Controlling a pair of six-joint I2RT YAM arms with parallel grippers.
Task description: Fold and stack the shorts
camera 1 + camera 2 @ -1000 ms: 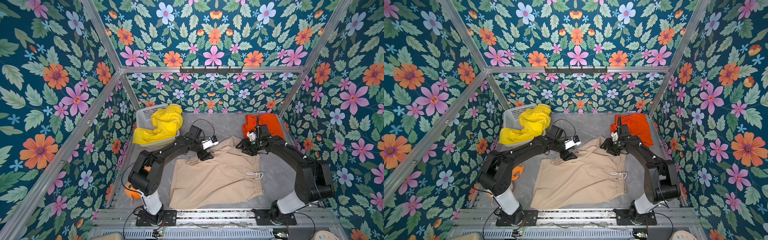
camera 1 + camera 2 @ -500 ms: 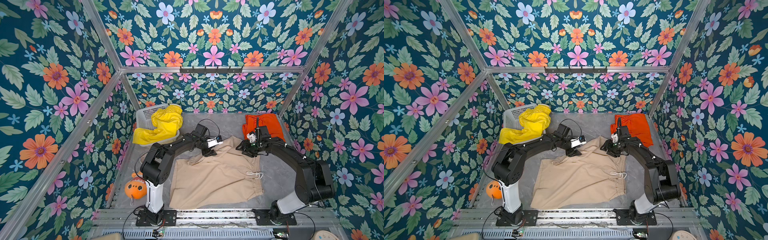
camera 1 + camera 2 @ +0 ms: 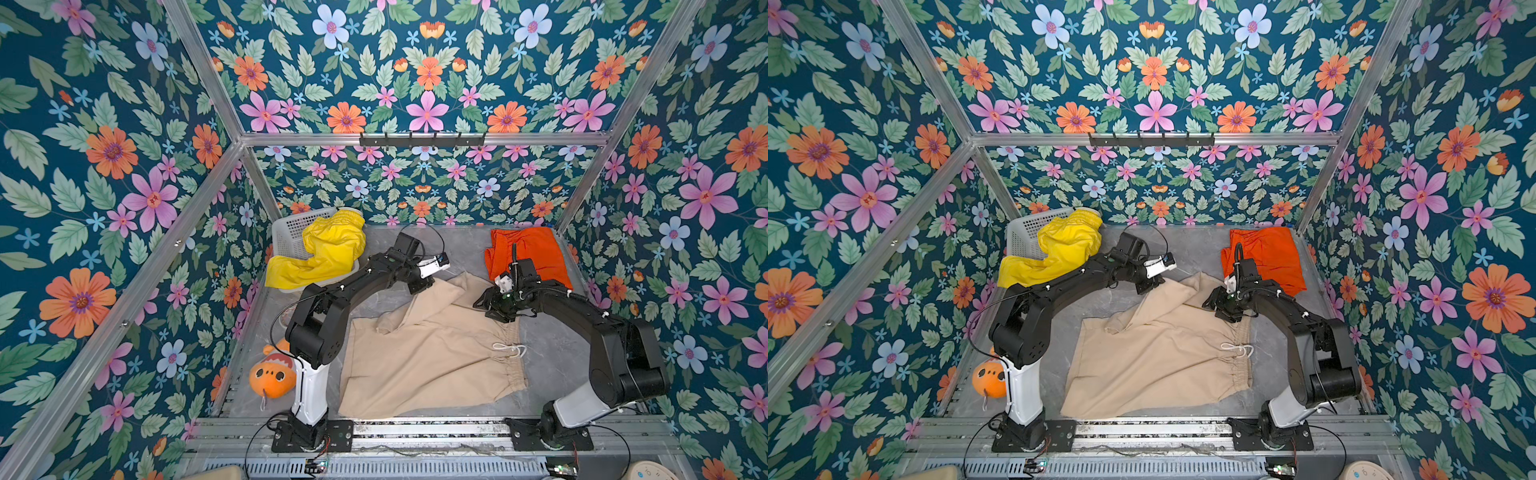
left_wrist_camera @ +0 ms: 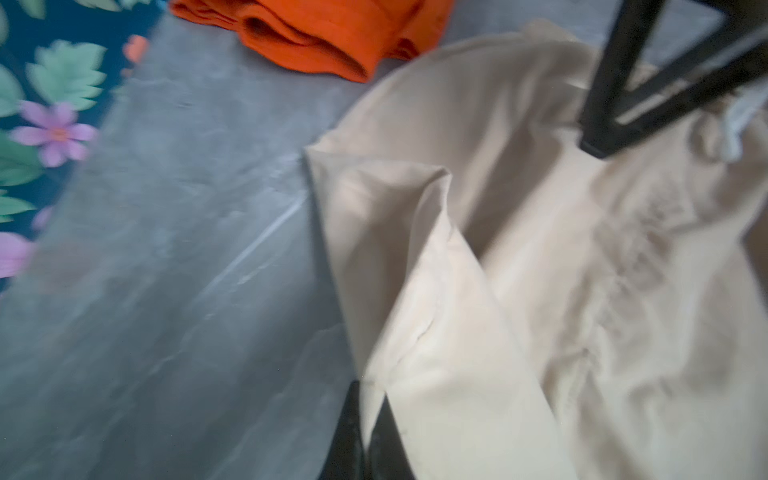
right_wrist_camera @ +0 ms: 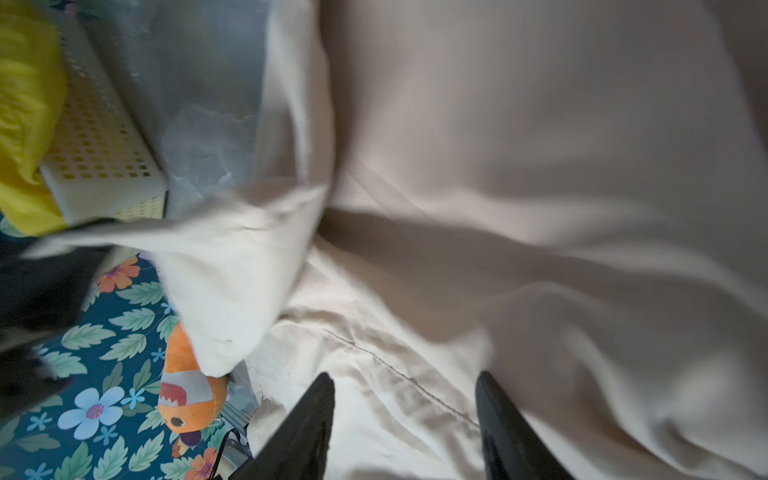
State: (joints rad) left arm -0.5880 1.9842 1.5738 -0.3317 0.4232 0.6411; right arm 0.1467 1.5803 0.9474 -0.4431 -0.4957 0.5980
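The beige shorts [image 3: 432,353] [image 3: 1154,357] lie spread mid-table, waistband and white drawstring [image 3: 509,349] to the right. My left gripper [image 3: 422,286] [image 4: 368,399] is shut on their far left leg edge; a thin fold of beige cloth [image 4: 457,291] is pinched between the fingers [image 4: 347,436]. My right gripper [image 3: 494,309] [image 5: 405,386] stands open over the far waistband corner, fingers [image 5: 316,415] spread with cloth below them. The orange shorts [image 3: 528,253] [image 4: 324,33] lie folded at the back right. The yellow shorts [image 3: 328,253] hang over the basket.
A white perforated basket [image 3: 291,232] [image 5: 99,158] stands at the back left. An orange plush fish toy [image 3: 272,372] [image 5: 187,395] lies at the front left beside the left arm's base. Floral walls close in three sides.
My left gripper moved toward the far right along the beige leg edge and shut on it. The left arm swung off the fish toy. The right gripper has moved down a little.
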